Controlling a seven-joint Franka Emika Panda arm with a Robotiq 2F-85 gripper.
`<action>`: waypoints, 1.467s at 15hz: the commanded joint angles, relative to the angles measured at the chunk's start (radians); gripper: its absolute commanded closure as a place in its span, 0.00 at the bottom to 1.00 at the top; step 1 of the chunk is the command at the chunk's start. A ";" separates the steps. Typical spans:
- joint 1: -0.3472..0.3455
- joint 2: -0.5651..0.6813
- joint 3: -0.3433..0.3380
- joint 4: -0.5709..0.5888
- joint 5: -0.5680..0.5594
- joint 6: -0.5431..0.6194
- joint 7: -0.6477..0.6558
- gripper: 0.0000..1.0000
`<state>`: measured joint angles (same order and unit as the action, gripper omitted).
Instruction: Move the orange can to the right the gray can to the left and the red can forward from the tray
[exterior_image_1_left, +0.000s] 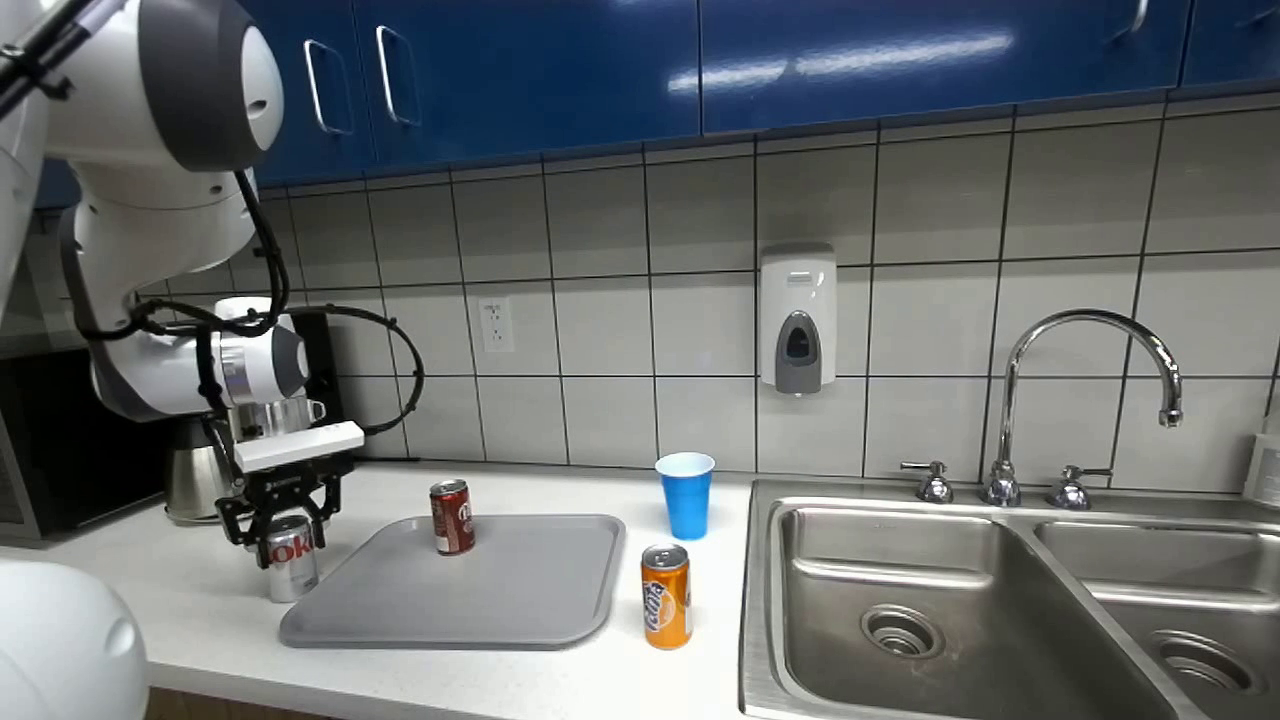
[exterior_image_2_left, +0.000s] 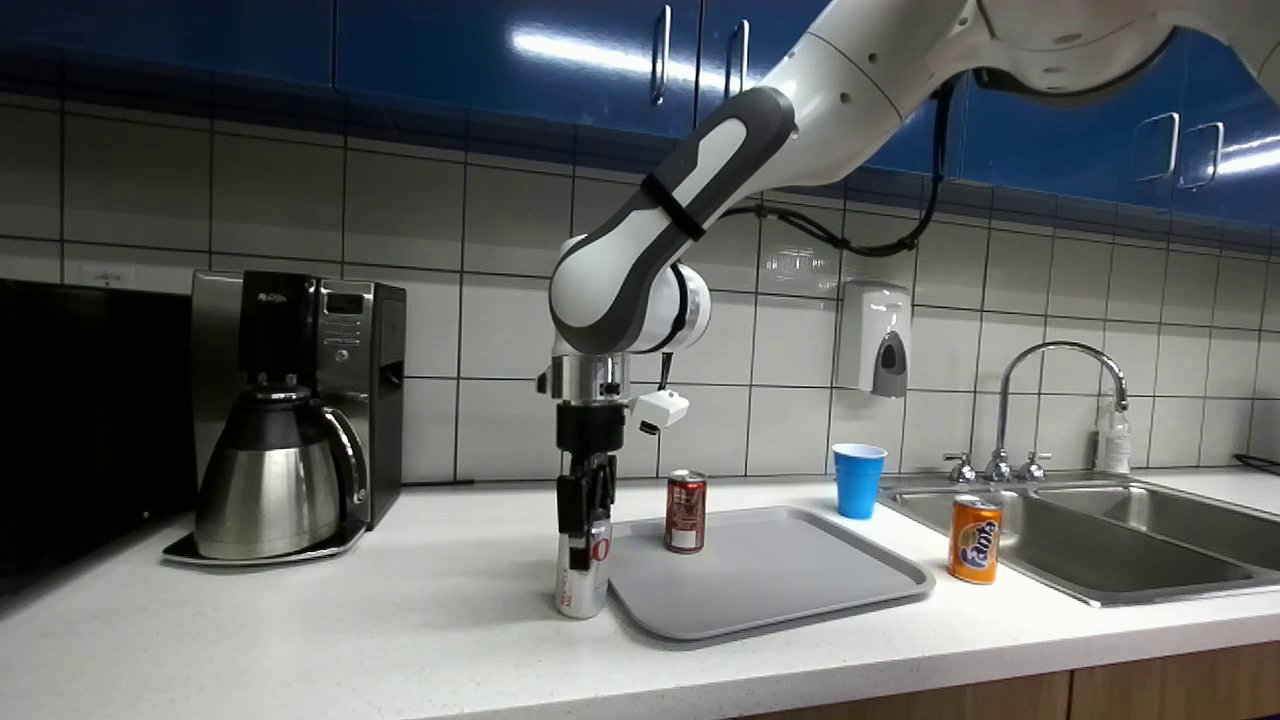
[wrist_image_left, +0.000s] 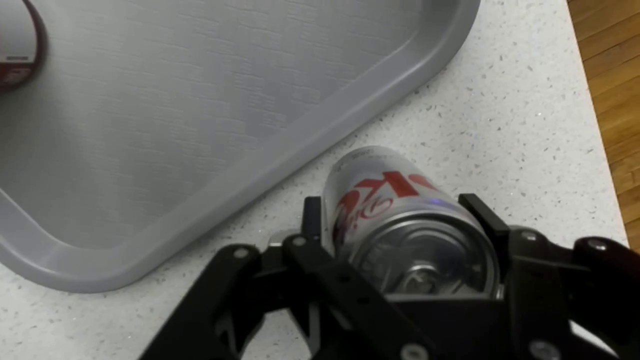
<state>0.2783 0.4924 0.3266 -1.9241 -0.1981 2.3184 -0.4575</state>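
Observation:
The gray can (exterior_image_1_left: 292, 575) stands upright on the counter just left of the tray (exterior_image_1_left: 520, 600). My gripper (exterior_image_1_left: 292, 553) is around its upper half, one finger on each side. In the wrist view, the gripper (wrist_image_left: 392, 200) shows a thin light strip between its left finger and the gray can (wrist_image_left: 400, 225); the right finger is very close or touching. The red can (exterior_image_1_left: 452, 518) stands on the tray's back left part, and its edge shows in the wrist view (wrist_image_left: 15, 45). The orange can (exterior_image_1_left: 666, 600) stands on the counter right of the tray; it also shows in an exterior view (exterior_image_2_left: 974, 540).
A blue cup (exterior_image_1_left: 686, 500) stands behind the orange can. The sink (exterior_image_1_left: 765, 600) lies farther right. A coffee maker with its steel carafe (exterior_image_2_left: 270, 490) stands at the back left. The counter's front edge shows in the wrist view beside a wood floor (wrist_image_left: 615, 110).

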 joint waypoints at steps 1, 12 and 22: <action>0.013 -0.012 -0.005 0.031 -0.017 -0.068 -0.016 0.00; -0.019 -0.125 0.009 0.006 0.033 -0.068 -0.053 0.00; -0.083 -0.192 -0.030 -0.002 0.140 -0.045 -0.020 0.00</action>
<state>0.2254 0.3303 0.3108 -1.9055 -0.1010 2.2717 -0.4805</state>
